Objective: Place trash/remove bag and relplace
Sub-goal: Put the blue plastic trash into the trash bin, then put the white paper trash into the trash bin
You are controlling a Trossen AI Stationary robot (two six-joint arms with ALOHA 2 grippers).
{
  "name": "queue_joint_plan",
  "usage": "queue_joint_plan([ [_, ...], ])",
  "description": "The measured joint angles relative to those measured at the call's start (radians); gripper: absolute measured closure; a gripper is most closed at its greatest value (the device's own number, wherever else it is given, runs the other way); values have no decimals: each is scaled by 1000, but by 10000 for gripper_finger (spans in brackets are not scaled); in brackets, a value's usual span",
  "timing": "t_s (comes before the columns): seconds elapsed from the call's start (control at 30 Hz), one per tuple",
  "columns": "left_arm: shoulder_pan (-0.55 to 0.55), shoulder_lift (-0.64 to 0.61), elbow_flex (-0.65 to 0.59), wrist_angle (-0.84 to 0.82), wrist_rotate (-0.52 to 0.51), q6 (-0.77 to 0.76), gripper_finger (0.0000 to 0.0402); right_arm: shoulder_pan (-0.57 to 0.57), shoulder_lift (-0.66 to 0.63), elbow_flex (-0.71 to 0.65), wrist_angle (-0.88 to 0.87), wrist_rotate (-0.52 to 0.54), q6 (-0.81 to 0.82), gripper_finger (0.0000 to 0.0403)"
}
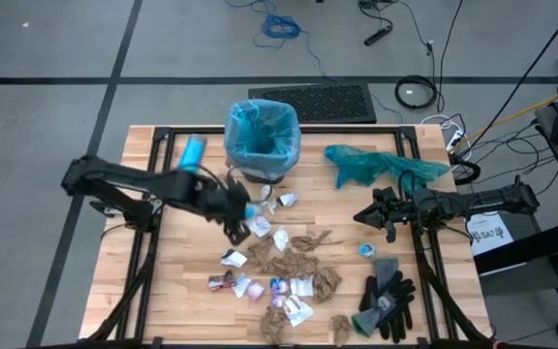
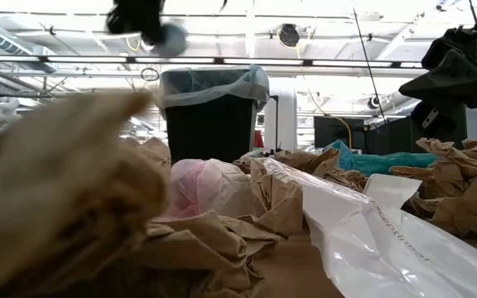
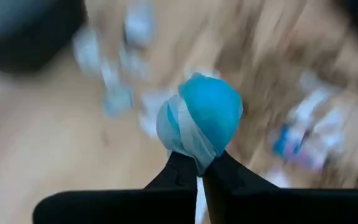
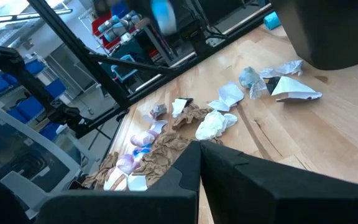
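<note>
My left gripper (image 1: 243, 215) is above the scraps just in front of the bin and is shut on a small blue-and-white wad of trash (image 3: 205, 118). In the low view the wad (image 2: 172, 35) hangs high, near the height of the bin's rim. The black bin (image 2: 212, 124) stands at the table's far middle, lined with the pale blue bag (image 1: 262, 131). Brown paper wads and white wrappers (image 1: 289, 262) lie across the table's middle and near part. My right gripper (image 1: 368, 217) waits shut at the right, holding nothing. My left gripper pinches the wad's white, crinkled end (image 3: 194, 157) between its two fingertips (image 3: 178, 167). The blue, rounded part stands out beyond the tips. The fingers slant downward, and the wad is lifted clear of the table.
A darker teal plastic bag (image 1: 381, 165) lies at the far right. Black-and-grey gloves (image 1: 387, 301) lie at the near right, and a light-blue bottle (image 1: 193, 151) lies left of the bin. A white plastic sheet (image 2: 371, 240) lies close to the low camera.
</note>
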Motion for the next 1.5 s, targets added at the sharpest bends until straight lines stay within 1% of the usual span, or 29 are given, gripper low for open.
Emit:
queue_joint_plan([
  [0.13,72,-27,126,-2,-117,148,394,0,0,0,-1,0,0,403],
  [0.3,225,-19,226,12,-138,348,394,0,0,0,-1,0,0,403],
  [0.37,295,-17,235,31,-120,422,394,0,0,0,-1,0,0,403],
  [0.53,469,8,235,73,14,534,391,0,0,0,-1,0,0,403],
  [0.6,516,26,235,103,18,570,374,0,0,0,0,0,0,403],
  [0.7,575,64,235,127,24,635,336,0,0,0,0,0,0,403],
  [0.83,634,126,235,156,26,664,287,0,0,0,0,0,0,403],
  [1.0,665,156,235,153,50,659,234,0,0,0,0,0,0,403],
  [1.1,665,145,235,157,56,667,213,0,0,0,0,0,0,403],
  [1.17,664,129,241,153,57,668,206,0,0,0,0,0,0,403],
  [1.33,658,79,296,146,57,662,203,0,0,0,-1,0,0,403],
  [1.5,593,-17,303,77,56,643,204,0,0,0,0,0,0,403],
])
